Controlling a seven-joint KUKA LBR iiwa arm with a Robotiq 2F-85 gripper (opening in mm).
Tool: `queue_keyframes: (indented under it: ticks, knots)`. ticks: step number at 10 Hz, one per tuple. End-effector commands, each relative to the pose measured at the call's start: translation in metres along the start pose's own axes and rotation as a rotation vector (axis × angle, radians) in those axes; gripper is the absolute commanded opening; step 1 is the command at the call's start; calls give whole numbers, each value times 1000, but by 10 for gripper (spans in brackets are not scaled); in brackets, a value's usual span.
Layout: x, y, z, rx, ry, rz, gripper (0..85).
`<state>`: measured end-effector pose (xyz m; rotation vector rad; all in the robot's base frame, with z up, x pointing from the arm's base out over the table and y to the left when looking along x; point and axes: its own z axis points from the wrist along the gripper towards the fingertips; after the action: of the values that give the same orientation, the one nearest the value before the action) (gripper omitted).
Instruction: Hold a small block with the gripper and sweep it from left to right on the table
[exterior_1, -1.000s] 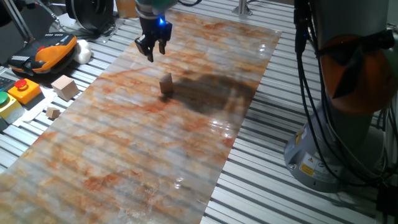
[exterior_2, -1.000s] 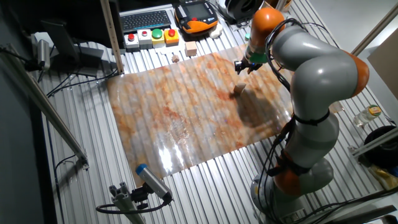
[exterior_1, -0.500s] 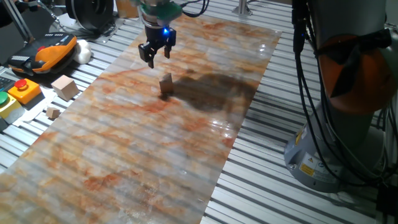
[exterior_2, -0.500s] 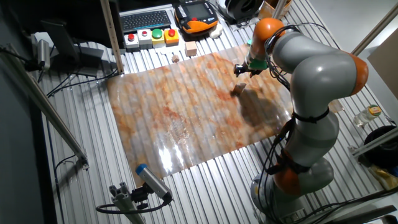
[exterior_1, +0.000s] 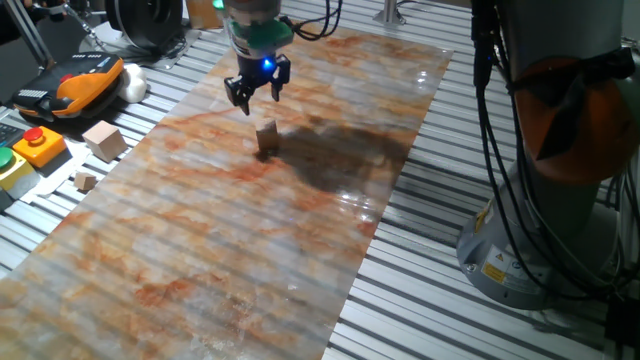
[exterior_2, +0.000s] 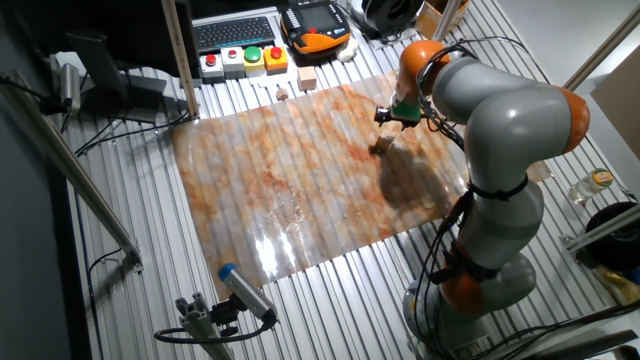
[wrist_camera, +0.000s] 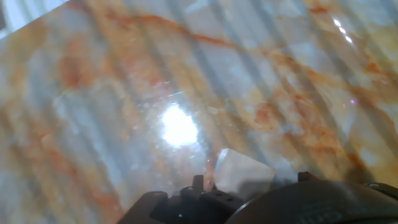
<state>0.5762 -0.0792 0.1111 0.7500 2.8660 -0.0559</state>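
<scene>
The small block (exterior_1: 267, 137) is a light-brown wooden cube standing on the marbled sheet (exterior_1: 200, 230); in the other fixed view the small block (exterior_2: 383, 146) sits near the sheet's far right part. My gripper (exterior_1: 257, 95), a black claw with a blue light, hovers just above and slightly behind it, fingers spread and holding nothing. In the other fixed view the gripper (exterior_2: 391, 117) hangs right over the cube. The hand view shows the small block (wrist_camera: 244, 173) at the bottom edge, close to the fingers (wrist_camera: 198, 184).
Off the sheet at the left lie a larger pale cube (exterior_1: 104, 139), a tiny cube (exterior_1: 85, 181), a button box (exterior_1: 38, 146) and an orange pendant (exterior_1: 75, 85). The arm's base (exterior_1: 550, 200) stands at the right.
The gripper has moved toward the small block, mostly straight down. The block has not moved.
</scene>
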Motion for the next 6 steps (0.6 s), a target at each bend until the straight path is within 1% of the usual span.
queue_keyframes:
  ticks: [1, 2, 3, 6]
  knots:
    - [0, -2, 2, -1, -5, -5, 680]
    - [1, -2, 5, -7, -3, -4, 680]
    - [2, -2, 6, -18, 11, 1, 680]
    - [3, -2, 10, -16, 28, 21, 680]
